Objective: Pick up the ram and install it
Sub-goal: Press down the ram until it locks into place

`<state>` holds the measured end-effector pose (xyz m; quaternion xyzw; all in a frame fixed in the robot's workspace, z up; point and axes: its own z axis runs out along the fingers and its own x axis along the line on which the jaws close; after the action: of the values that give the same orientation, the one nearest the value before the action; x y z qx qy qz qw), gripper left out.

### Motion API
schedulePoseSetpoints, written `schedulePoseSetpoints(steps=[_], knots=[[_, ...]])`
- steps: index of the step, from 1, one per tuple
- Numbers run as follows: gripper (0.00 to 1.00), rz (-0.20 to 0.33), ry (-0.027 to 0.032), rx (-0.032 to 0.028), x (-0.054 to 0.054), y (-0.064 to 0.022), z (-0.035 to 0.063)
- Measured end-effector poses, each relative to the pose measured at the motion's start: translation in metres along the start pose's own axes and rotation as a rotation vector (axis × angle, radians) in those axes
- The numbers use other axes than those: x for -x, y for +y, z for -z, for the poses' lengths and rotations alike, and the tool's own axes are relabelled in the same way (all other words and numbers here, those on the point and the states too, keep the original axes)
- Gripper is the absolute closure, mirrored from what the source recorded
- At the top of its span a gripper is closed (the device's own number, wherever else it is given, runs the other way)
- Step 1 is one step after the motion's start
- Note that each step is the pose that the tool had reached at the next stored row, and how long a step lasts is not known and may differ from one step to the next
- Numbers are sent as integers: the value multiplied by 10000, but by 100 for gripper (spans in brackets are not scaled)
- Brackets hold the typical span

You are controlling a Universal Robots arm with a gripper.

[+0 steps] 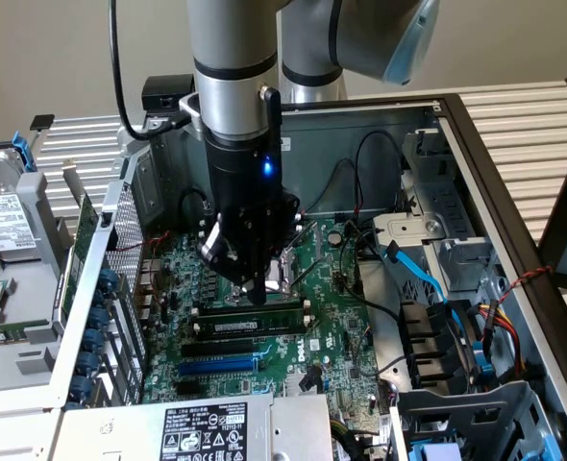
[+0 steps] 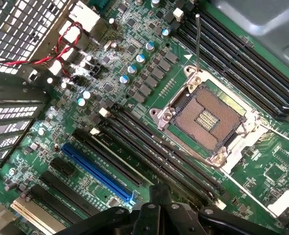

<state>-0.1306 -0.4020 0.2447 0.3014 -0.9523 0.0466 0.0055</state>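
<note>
Clenched, the end effector (image 1: 257, 288) hangs over the green motherboard (image 1: 332, 327) inside the open computer case (image 1: 476, 192), its tip just above the ram (image 1: 250, 318), which sits in a memory slot beside the processor socket (image 1: 282, 269). From the wrist camera, the socket's (image 2: 208, 120) gold contact grid lies bare, with a blue expansion slot (image 2: 98, 171) farther off. A black label (image 1: 204, 429) tops the power supply below; its print is unreadable.
</note>
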Motion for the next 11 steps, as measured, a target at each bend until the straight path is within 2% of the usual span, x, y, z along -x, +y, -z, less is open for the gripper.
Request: schedulePoseSetpoints(steps=[1, 4, 11], knots=[[90, -115, 0, -2, 0, 0, 0], [90, -1071, 32, -4, -1, 0, 1], [90, -1909, 29, -20, 0, 0, 0]])
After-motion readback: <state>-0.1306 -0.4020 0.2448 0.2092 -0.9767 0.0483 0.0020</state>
